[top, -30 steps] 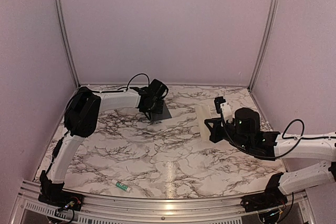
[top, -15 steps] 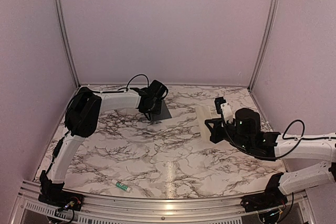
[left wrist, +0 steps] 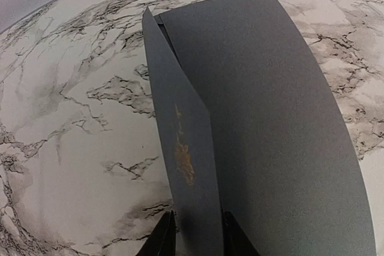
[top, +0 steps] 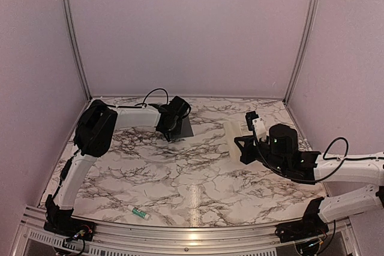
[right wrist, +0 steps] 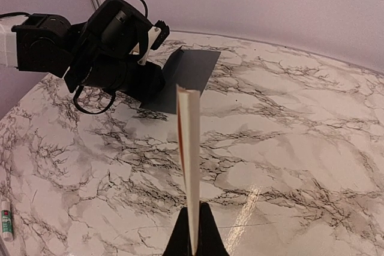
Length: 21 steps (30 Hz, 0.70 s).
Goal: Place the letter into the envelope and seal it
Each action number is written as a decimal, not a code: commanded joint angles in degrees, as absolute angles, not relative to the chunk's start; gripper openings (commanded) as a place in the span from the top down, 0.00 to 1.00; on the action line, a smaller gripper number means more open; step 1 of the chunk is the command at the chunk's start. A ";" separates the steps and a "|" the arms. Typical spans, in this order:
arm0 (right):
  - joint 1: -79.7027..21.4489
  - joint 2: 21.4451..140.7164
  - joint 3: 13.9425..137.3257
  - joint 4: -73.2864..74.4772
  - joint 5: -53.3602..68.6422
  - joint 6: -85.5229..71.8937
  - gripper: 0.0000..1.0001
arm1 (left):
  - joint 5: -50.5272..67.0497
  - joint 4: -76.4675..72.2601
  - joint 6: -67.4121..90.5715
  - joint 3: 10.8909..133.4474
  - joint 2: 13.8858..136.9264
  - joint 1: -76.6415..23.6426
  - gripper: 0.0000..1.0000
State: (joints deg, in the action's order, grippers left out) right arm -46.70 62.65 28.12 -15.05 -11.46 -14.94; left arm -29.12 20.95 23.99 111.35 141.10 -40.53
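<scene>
The dark grey envelope (top: 186, 126) lies on the marble table at the back left. In the left wrist view its body (left wrist: 282, 124) lies flat and its flap (left wrist: 183, 142), with a pale orange mark, is partly raised. My left gripper (left wrist: 198, 235) sits at the envelope's near end (top: 174, 129). Its jaws stand a narrow gap apart with the flap between them. My right gripper (right wrist: 193, 235) is shut on the cream letter (right wrist: 189, 160) and holds it upright and edge-on above the table. In the top view the letter (top: 231, 133) is right of centre, apart from the envelope (right wrist: 192, 73).
A small white-and-green tube (top: 138, 212) lies near the front left edge and also shows in the right wrist view (right wrist: 5, 217). Pale walls with metal posts close in the table at the back and sides.
My left gripper has turned and shifted slightly downward at the envelope, and the envelope has shifted a little with it. The right arm and the letter have barely moved.
</scene>
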 commanded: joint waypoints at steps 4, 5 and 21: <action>-46.26 61.69 28.65 -16.13 -11.41 -14.68 1.00 | -30.98 19.78 21.72 107.06 137.28 -40.25 0.79; -46.29 61.70 28.73 -16.17 -11.35 -14.68 1.00 | -30.68 19.21 21.29 106.44 136.91 -40.33 0.81; -46.25 61.65 28.83 -16.14 -10.63 -14.74 1.00 | -19.55 -5.18 8.44 77.33 119.87 -45.25 1.00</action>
